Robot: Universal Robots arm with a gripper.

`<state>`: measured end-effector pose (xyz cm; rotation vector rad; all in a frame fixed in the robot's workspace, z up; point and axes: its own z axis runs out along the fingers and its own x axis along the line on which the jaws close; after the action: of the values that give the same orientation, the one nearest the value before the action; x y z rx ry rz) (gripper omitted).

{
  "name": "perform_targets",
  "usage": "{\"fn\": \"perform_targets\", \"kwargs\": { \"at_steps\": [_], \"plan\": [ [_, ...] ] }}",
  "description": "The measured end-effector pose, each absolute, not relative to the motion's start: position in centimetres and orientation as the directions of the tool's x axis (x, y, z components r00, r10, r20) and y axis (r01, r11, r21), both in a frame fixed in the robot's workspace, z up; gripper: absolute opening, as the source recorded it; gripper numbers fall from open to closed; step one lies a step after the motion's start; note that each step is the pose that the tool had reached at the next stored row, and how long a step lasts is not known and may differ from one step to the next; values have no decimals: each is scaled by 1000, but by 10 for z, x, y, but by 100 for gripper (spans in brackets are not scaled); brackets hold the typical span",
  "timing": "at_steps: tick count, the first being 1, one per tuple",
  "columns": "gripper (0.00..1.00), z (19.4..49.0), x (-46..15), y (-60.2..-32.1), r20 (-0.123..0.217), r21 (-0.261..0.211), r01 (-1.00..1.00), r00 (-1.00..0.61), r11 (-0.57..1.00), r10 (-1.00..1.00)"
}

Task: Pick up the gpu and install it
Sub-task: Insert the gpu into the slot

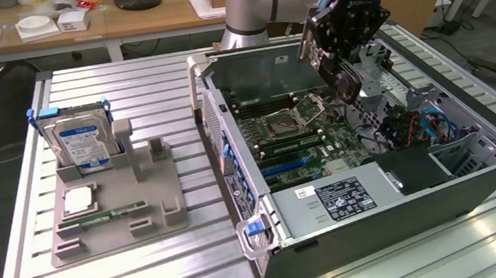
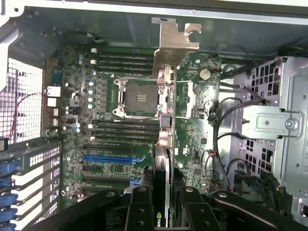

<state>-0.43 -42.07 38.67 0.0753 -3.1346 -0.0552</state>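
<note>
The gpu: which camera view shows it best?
The wrist view: the gpu is seen edge-on with its metal bracket clear, over the motherboard. The exterior view shows a dark card under the gripper, partly hidden.

The exterior view looks from high up, obliquely down across the table [image 1: 131, 82] to the open computer case [image 1: 404, 212]. The wrist view hangs close above the case, facing straight down past the gripper [image 2: 162, 195] and gpu [image 2: 162, 163]. Both views share the motherboard [image 1: 299, 140] and its CPU socket [image 2: 139, 97].
</note>
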Motion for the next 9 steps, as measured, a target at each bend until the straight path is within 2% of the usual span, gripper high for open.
{"fn": "perform_targets", "kwargs": {
  "at_steps": [9],
  "plan": [
    [26, 386, -4, -421, 5, 35, -174, -985, 984, -174]
  ]
}}
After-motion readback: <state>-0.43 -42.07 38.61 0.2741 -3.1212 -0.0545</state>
